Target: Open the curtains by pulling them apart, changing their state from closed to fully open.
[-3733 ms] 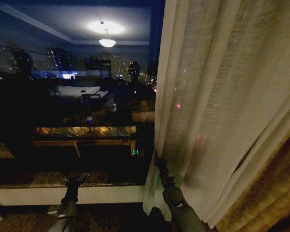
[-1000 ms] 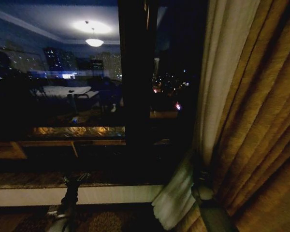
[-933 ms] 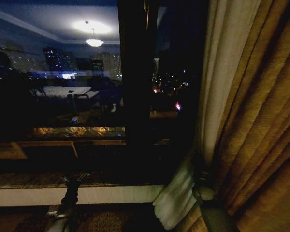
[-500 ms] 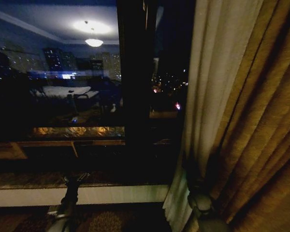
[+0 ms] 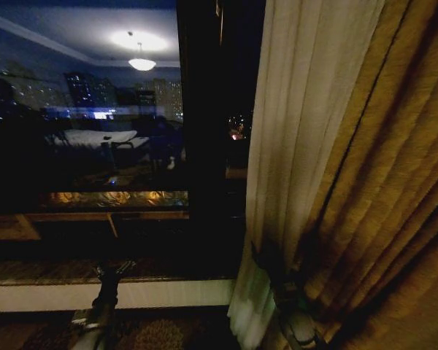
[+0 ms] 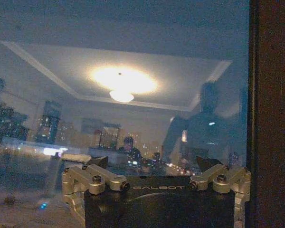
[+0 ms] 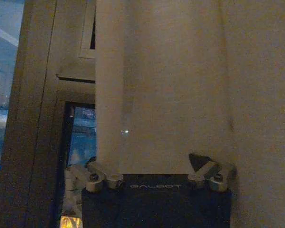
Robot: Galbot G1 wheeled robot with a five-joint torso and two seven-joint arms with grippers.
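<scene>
The window (image 5: 87, 146) was the largest thing in view, 1 dark pane reflecting 1 ceiling lamp (image 5: 141, 63), with 1 dark vertical frame post (image 5: 204, 131) standing to its right. Right of the post hung 1 heavy golden-brown drape (image 5: 394, 204) and, just beside it on the window side, 1 gathered panel of the curtains (image 5: 292, 146), sheer and off-white, falling in pleats toward the sill (image 5: 58, 295).

Of the 2 grippers, the right gripper (image 7: 154, 167) sat low against the sheer fabric; its fingers stood apart with cloth lying between and in front of them, and whether they had any hold on it could not be told. The left gripper (image 6: 154, 167) hung low before the glass at the sill, fingers spread wide and holding nothing.

Compared with 0.5 s before, the sheer panel's edge had spread further left, toward the frame post, covering more of the dark gap beside it, and the right arm reached further left, its fingers now showing against the sheer panel. The left arm had kept its place.
</scene>
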